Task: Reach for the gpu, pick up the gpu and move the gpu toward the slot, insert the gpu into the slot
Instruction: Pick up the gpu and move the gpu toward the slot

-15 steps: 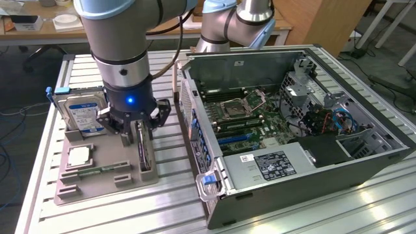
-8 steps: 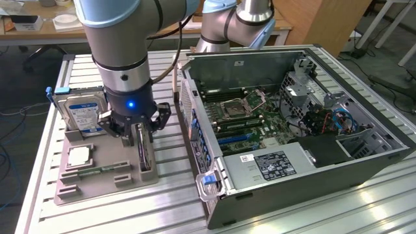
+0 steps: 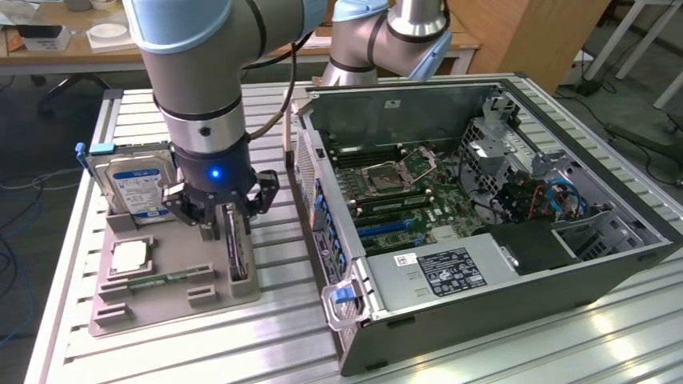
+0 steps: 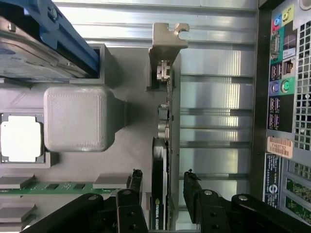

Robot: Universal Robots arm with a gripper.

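The gpu (image 3: 237, 258) is a thin dark card standing on edge in the grey holder (image 3: 117, 308) at the exterior view's left. In the wrist view the gpu (image 4: 162, 160) runs lengthwise, its silver end bracket (image 4: 167, 46) at the far end. My gripper (image 3: 226, 214) hangs straight above the card. Seen from the wrist, the gripper (image 4: 163, 180) is open: one black fingertip (image 4: 136, 178) stands on each side of the card, with a gap on both sides. The slot (image 3: 386, 227), blue, lies on the motherboard inside the open computer case (image 3: 513, 264).
The holder also carries a blue-labelled hard drive (image 3: 133, 188), a square processor (image 3: 130, 256) and a green memory stick (image 3: 162, 280). The case's rear port panel (image 4: 284, 97) is close beside the holder. All rest on a slatted metal table (image 3: 267, 344).
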